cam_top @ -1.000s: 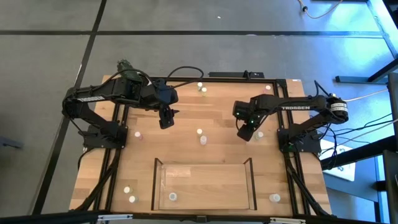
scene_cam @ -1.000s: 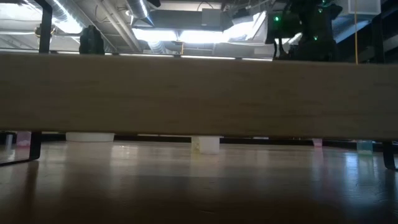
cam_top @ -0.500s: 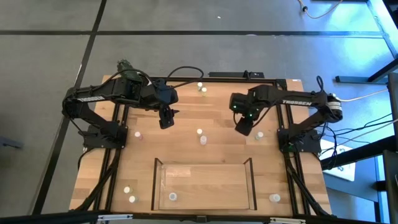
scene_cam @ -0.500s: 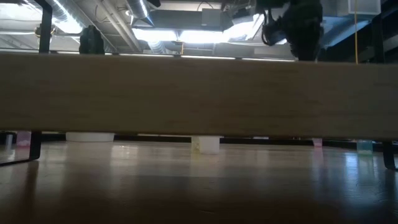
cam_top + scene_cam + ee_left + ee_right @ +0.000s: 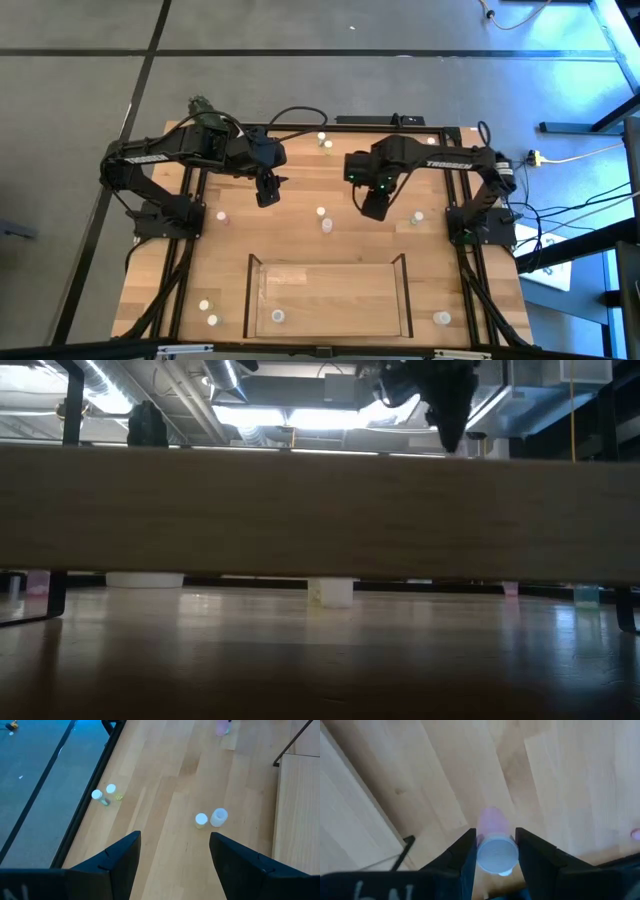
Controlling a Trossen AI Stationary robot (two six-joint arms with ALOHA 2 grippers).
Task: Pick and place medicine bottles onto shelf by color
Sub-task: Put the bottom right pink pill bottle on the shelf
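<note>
Compared with the frame one second ago, the left gripper [image 5: 267,194] stays at the same place in the upper left part of the high view, with its fingers [image 5: 119,861] standing apart and nothing between them. The right gripper [image 5: 371,206] has moved to the left, from the right side of the table [image 5: 230,250] toward the centre. It is closed on a small bottle with a pale cap [image 5: 495,851], which sits tight between its two fingers in the right wrist view.

Going from left to right in the high view: one bottle [image 5: 221,215] stands near the left rail, two bottles [image 5: 208,311] are at the lower left corner beside the shelf [image 5: 252,296], and one bottle [image 5: 278,317] stands inside the shelf at its lower left. A pair of bottles [image 5: 324,221] is in the centre, between the two grippers and above the shelf. Three more [image 5: 324,140] are near the top edge, one [image 5: 417,217] is at the right of the held bottle, and one [image 5: 441,318] is at the lower right, outside the shelf.

The shelf floor is mostly bare wood. The strip of table between the right gripper and the upper wall of the shelf is open, with only the centre pair close by on its left.
</note>
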